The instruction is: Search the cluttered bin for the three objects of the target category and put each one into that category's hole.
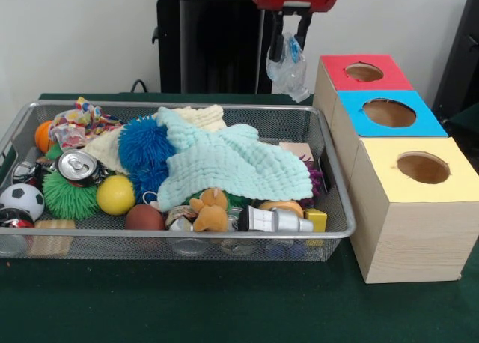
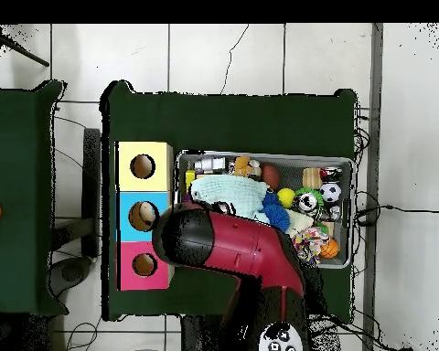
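Observation:
The bin (image 1: 179,105) is a wide silver wire-mesh basket on the green table, full of clutter; it also shows in the overhead view (image 2: 260,155). My gripper (image 1: 289,45) hangs from the red arm above the bin's far right corner, beside the red box. It is shut on a crumpled clear plastic item (image 1: 287,73) with a bit of blue on it, held in the air. Three wooden boxes with round holes stand in a row right of the bin: red top (image 1: 364,72), blue top (image 1: 389,113), yellow top (image 1: 423,167). In the overhead view the arm (image 2: 232,242) hides the gripper.
In the bin lie a mint knitted cloth (image 1: 224,163), a blue fuzzy ball (image 1: 142,144), a drink can (image 1: 77,165), a yellow ball (image 1: 115,195), a green spiky ball (image 1: 67,197), a soccer ball (image 1: 21,201), a small teddy (image 1: 211,210) and a silver and black bottle (image 1: 273,220).

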`<state>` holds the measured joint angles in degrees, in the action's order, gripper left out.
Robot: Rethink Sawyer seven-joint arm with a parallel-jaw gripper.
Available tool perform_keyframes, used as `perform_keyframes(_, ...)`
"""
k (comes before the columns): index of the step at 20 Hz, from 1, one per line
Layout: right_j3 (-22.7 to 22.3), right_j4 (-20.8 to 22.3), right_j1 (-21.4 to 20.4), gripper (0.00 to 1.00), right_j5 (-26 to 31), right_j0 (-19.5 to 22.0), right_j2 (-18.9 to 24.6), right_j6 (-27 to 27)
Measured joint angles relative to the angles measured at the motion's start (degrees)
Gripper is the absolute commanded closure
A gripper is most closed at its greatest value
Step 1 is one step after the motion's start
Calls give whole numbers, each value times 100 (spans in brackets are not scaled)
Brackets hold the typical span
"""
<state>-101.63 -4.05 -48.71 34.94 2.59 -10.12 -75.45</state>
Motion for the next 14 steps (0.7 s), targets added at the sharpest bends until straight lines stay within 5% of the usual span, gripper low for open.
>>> perform_keyframes(14, 10, -240, -172, 100, 352, -535, -211, -42)
